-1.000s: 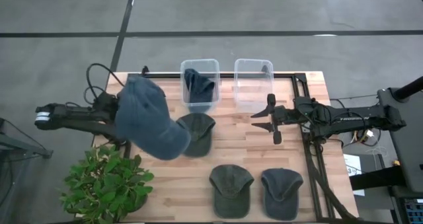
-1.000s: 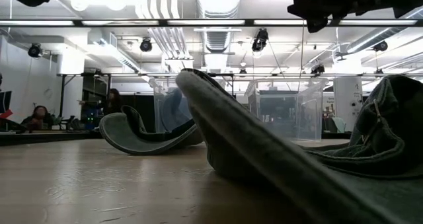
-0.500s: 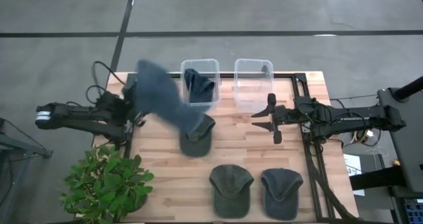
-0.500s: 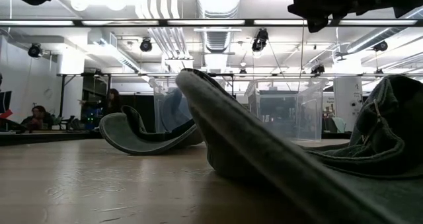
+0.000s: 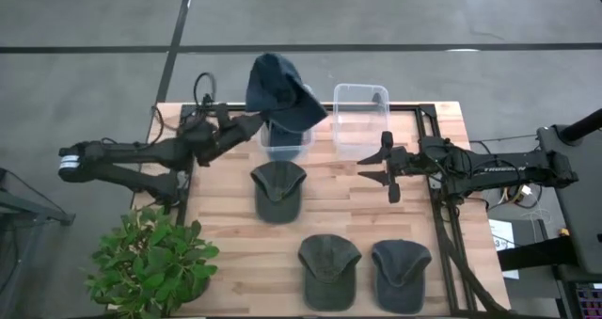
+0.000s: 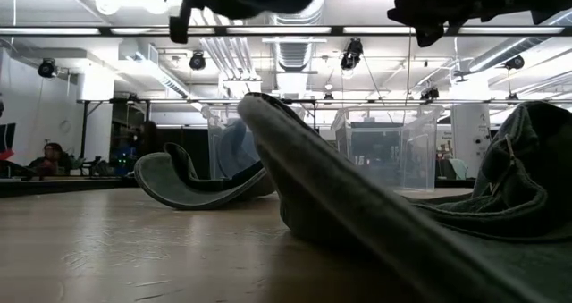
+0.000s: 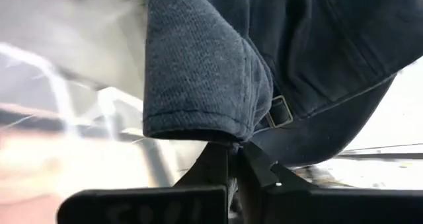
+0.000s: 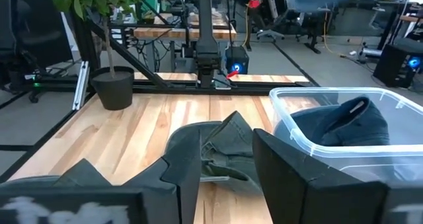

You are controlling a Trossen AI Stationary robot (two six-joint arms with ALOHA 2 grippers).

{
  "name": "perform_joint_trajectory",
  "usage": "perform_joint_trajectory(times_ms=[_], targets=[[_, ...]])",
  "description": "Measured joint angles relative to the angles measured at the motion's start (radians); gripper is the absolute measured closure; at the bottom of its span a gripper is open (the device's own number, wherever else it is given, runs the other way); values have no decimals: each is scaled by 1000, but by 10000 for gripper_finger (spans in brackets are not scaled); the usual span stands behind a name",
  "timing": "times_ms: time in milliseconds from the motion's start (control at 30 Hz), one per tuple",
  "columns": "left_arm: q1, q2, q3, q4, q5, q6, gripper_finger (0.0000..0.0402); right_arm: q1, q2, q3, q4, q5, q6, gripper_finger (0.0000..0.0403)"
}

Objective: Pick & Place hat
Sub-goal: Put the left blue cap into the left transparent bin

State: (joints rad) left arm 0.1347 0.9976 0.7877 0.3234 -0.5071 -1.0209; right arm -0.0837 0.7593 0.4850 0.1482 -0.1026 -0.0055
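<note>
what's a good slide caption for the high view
Left gripper holds a blue hat over the left bin; three green hats wait on the table.

The lifted hat (image 5: 280, 93) is dark blue. Three hats (image 5: 278, 189) on the pale striped wooden table (image 5: 226, 225) are grey-green

hats: 5 (image 5: 280, 86) | clear bins: 2 (image 5: 360, 121) | potted plants: 1 (image 5: 155, 263)

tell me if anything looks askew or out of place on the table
Nothing stands out. Three green caps lie flat on the table, one blue hat sits in the left bin, and the left gripper holds another blue hat above it.
</note>
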Motion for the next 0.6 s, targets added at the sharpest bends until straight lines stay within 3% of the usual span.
perform_joint_trajectory(times_ms=[167, 300, 600], targets=[[65, 71, 219, -490, 15, -93, 395, 0, 0, 0, 0, 0, 7, 271], [139, 149, 405, -795, 102, -99, 395, 0, 0, 0, 0, 0, 8, 277], [331, 354, 720, -1130, 374, 40, 395, 0, 0, 0, -1, -1, 18, 278]])
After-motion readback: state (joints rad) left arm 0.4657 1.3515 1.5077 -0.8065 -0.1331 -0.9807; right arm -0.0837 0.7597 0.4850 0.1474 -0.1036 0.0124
